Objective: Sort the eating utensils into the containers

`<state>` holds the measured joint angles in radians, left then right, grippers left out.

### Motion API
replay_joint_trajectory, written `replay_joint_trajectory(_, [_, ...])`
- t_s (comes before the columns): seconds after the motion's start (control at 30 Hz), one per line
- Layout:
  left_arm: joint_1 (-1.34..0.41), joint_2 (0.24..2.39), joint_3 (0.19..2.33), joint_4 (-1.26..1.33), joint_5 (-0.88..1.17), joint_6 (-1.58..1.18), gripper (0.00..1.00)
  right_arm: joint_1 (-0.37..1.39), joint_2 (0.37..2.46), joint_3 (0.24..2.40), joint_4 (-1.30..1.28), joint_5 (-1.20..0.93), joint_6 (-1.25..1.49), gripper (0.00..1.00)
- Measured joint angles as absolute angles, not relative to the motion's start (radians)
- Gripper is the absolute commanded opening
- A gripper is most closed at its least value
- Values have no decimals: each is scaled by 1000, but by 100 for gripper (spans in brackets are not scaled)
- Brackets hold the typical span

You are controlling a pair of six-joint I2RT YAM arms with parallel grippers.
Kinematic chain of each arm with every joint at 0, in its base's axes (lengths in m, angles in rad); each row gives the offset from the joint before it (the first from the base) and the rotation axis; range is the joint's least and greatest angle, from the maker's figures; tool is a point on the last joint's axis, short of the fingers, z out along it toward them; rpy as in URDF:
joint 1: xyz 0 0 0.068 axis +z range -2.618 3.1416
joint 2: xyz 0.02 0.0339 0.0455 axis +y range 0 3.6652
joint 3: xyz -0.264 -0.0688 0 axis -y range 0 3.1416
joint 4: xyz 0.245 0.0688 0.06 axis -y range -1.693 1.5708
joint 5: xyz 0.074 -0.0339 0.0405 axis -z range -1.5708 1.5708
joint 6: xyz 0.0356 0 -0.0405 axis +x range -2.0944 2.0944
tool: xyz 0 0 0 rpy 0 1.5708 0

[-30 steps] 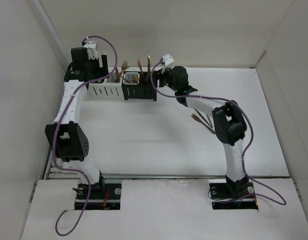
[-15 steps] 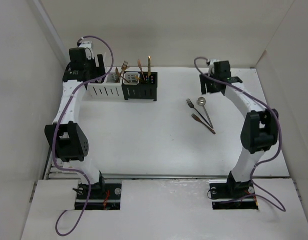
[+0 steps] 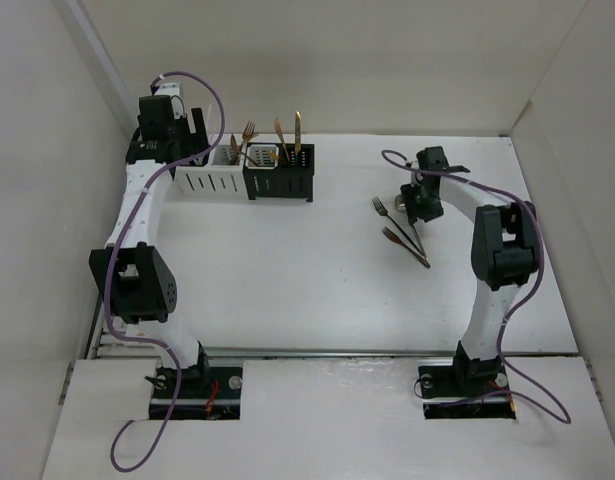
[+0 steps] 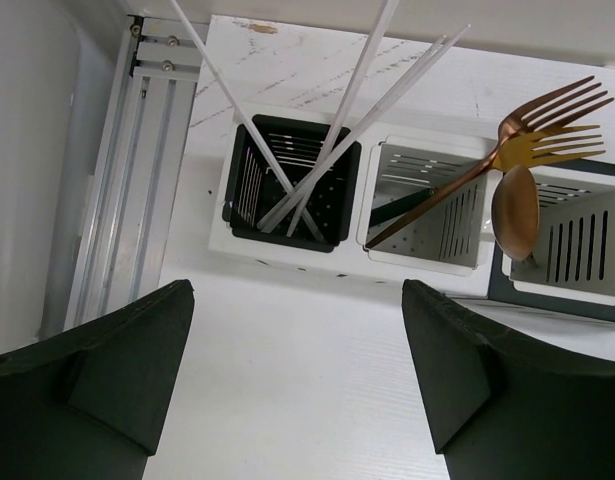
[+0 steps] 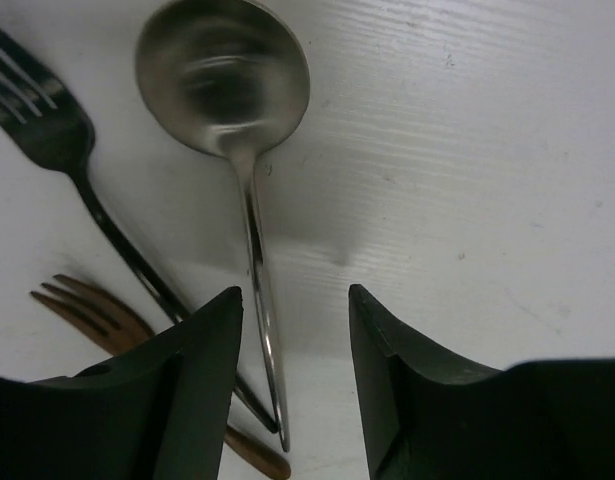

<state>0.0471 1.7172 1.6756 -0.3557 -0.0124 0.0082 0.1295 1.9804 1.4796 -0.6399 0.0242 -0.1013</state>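
Observation:
Three eating utensils lie on the table at the right: a silver spoon point(image 5: 223, 78), a dark fork point(image 5: 49, 130) and a copper fork point(image 5: 90, 308). My right gripper point(image 5: 294, 295) is open, low over them. The spoon's thin handle runs between its jaws, close to the left finger point(image 5: 202, 380), and is not pinched. From above, my right gripper point(image 3: 417, 205) sits over the spoon point(image 3: 402, 202). My left gripper point(image 4: 297, 290) is open and holds nothing, hanging above the containers point(image 4: 422, 205). White chopsticks point(image 4: 327, 130) stand in the left caddy; copper and gold forks point(image 4: 547, 120) lean from the middle one.
The containers stand in a row at the back left, a white pair point(image 3: 212, 180) and a black pair point(image 3: 279, 183), with utensils sticking up from them. A metal rail point(image 4: 137, 170) runs beside the caddies. White walls enclose the table on the left, back and right.
My right arm swung from the black caddies to the right side and came down over the spoon, its jaws narrowing. The left arm has barely moved.

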Motion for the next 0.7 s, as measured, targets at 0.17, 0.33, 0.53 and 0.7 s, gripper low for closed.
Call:
replay_joint_trajectory(0.17, [47, 1717, 1676, -355, -22, 8, 83, 125, 2036, 1489, -637, 16, -105, 46])
replay_joint_trajectory(0.33, [47, 1717, 1676, -355, -28, 8, 83, 126, 2066, 1531, -645, 9, -106, 23])
replay_joint_trajectory(0.53, [47, 1717, 1676, -355, -29, 11, 83, 126, 2089, 1570, -651, 14, -113, 0])
replay_joint_trajectory(0.7, [48, 1717, 1676, -356, 57, 28, 79, 126, 2080, 1570, -635, 84, -113, 0])
